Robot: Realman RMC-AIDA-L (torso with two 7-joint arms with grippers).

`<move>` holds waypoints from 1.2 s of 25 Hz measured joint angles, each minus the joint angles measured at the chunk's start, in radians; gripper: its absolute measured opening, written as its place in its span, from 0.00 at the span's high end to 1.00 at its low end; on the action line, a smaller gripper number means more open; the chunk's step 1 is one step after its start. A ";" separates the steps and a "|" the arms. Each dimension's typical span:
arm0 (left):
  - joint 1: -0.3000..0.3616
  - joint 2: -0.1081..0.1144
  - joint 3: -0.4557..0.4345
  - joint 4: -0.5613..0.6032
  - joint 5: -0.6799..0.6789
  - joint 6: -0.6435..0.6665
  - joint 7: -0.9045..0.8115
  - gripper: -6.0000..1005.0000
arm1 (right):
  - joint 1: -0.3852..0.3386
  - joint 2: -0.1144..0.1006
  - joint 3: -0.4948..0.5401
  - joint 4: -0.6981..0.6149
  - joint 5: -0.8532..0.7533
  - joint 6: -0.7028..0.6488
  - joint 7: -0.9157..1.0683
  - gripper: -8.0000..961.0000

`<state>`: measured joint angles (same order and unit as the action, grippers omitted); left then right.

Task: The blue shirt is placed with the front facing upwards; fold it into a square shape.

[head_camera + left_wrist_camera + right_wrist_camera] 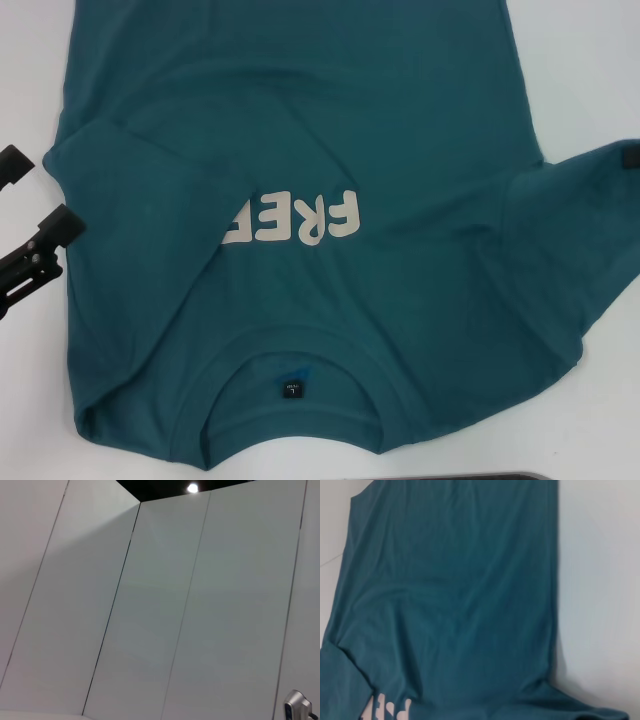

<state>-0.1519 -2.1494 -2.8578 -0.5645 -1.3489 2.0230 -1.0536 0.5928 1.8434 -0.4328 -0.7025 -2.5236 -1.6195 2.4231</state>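
Head view: a blue shirt (330,200) lies front up on a white table (600,60), its collar (290,365) nearest the camera, so the cream letters (292,219) on the chest read upside down. The left side of the shirt, with its sleeve, is folded in over the chest and hides part of the lettering. The right sleeve (590,215) still spreads outward, its end held up off the table by the right gripper. A small black label (291,385) sits inside the collar. The left gripper (28,215) is at the left edge of the view, just beside the folded edge of the shirt, not touching it. Its black fingers (55,232) are spread apart and hold nothing. Only the black tip of the right gripper is in sight, at the right edge.

Left wrist view: only pale wall panels (160,610), a ceiling light (192,488) and a silver device in the lower right corner; no shirt and no fingers.

Right wrist view: the shirt's lower body (455,595) lies flat on the table (600,580), with a bit of the lettering (390,711) at the frame edge. No fingers show here.
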 joint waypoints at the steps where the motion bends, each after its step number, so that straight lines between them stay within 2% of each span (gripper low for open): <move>1: 0.001 0.000 0.000 0.000 -0.002 0.001 0.000 0.07 | 0.005 -0.001 -0.003 0.000 -0.001 -0.001 0.001 0.97; 8: 0.004 -0.004 0.000 0.000 -0.006 0.007 -0.001 0.07 | 0.024 -0.009 -0.005 0.000 0.000 -0.033 0.014 0.97; 12: 0.004 -0.005 0.000 0.000 -0.008 0.008 -0.002 0.07 | 0.033 0.012 -0.010 0.002 0.000 -0.060 0.010 0.97; 19: 0.008 -0.006 0.000 0.000 -0.026 0.008 -0.002 0.07 | 0.078 0.066 -0.041 0.001 0.002 -0.096 0.005 0.97; 29: 0.013 -0.009 0.000 0.000 -0.045 0.008 -0.002 0.07 | 0.120 0.072 -0.044 0.004 0.106 -0.146 0.007 0.97; 30: 0.014 -0.009 0.000 0.000 -0.051 0.008 -0.002 0.07 | 0.122 0.079 -0.047 0.014 0.124 -0.140 0.005 0.97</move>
<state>-0.1380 -2.1582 -2.8578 -0.5646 -1.3998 2.0310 -1.0554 0.7146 1.9224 -0.4795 -0.6885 -2.3995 -1.7598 2.4286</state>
